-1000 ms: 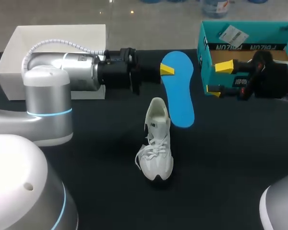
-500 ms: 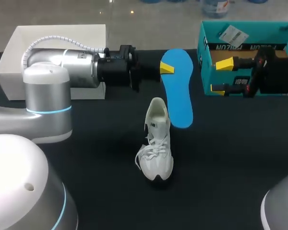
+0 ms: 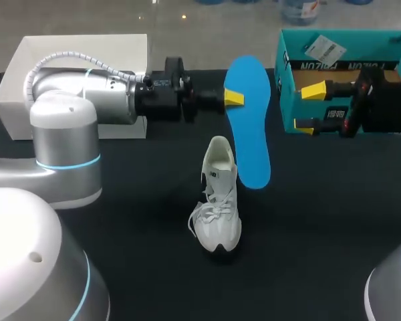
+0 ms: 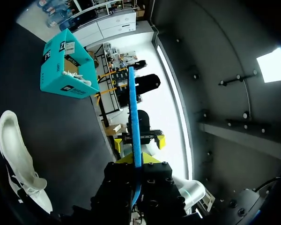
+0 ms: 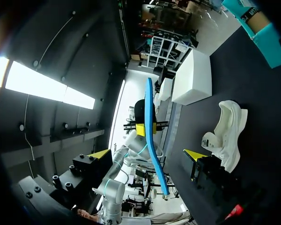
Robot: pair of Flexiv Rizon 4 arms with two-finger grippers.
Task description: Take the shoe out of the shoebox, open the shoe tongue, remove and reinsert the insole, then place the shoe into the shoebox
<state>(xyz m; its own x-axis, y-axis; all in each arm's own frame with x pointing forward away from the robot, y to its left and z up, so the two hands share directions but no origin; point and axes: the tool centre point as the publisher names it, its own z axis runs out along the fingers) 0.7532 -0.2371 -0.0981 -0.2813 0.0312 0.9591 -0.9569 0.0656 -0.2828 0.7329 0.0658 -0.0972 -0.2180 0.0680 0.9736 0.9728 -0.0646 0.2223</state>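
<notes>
The left end effector (image 3: 232, 97) is clamped on the blue insole (image 3: 248, 127) - both yellow tips pinch it from either side, and it runs out edge-on ahead of the fingers. Down on the table (image 3: 307, 221), off to one side of that end effector, the white shoe (image 3: 218, 197) stands upright, apart from the insole. The right end effector (image 3: 306, 107) hangs just in front of the teal shoebox (image 3: 341, 50), fingers spread wide with nothing between them - shoe and insole lie out ahead of it.
</notes>
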